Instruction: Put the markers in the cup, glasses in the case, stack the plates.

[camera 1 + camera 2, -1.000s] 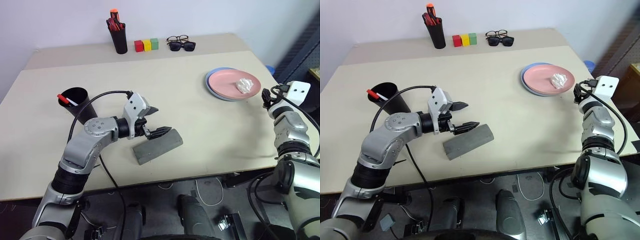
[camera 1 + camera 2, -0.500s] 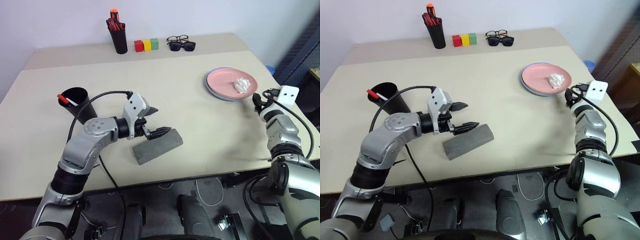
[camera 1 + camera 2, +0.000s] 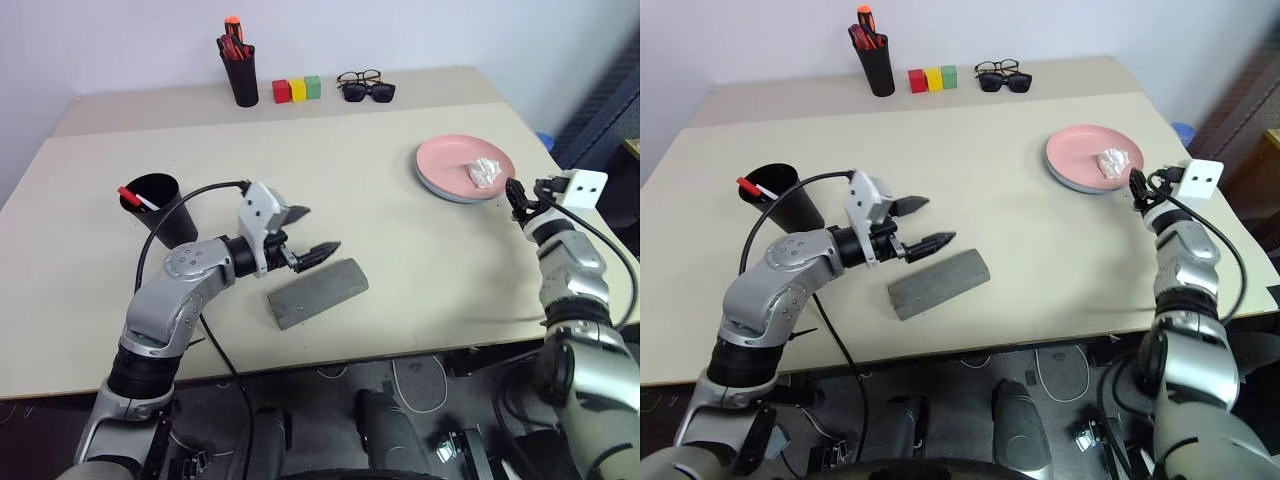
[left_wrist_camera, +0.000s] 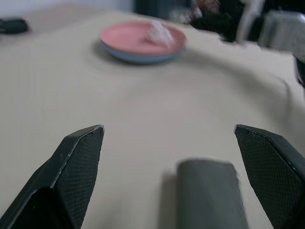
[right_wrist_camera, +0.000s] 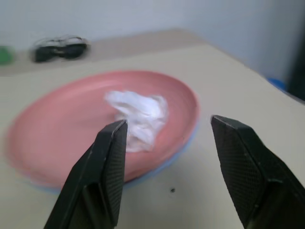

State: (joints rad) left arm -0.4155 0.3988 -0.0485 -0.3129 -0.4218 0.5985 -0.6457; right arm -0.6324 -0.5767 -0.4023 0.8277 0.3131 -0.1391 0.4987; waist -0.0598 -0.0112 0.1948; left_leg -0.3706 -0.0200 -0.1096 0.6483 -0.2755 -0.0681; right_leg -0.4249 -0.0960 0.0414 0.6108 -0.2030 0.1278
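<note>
The black cup [image 3: 157, 203] stands at the left with the red and white markers [image 3: 133, 197] sticking out of it. The closed grey case [image 3: 318, 292] lies near the front edge. My left gripper [image 3: 318, 230] hovers open just above the case's far side, which shows between its fingers [image 4: 206, 191]. The pink plate [image 3: 455, 160] rests on the blue plate [image 3: 448, 193] at the right, with a crumpled white paper [image 3: 485, 172] on it. My right gripper [image 3: 515, 191] is open at the plates' near right rim [image 5: 188, 129]. The glasses are in view.
At the back stand a black pen holder [image 3: 240, 75] with red and orange pens, three coloured blocks [image 3: 297, 90], a clear pair of spectacles [image 3: 358, 76] and dark sunglasses [image 3: 369, 92]. Bare tabletop [image 3: 400, 250] lies between the case and the plates.
My right gripper has come in leftward to the plates' rim. The pink plate now covers the blue one more squarely. My left gripper has turned a little, its lower finger off the case.
</note>
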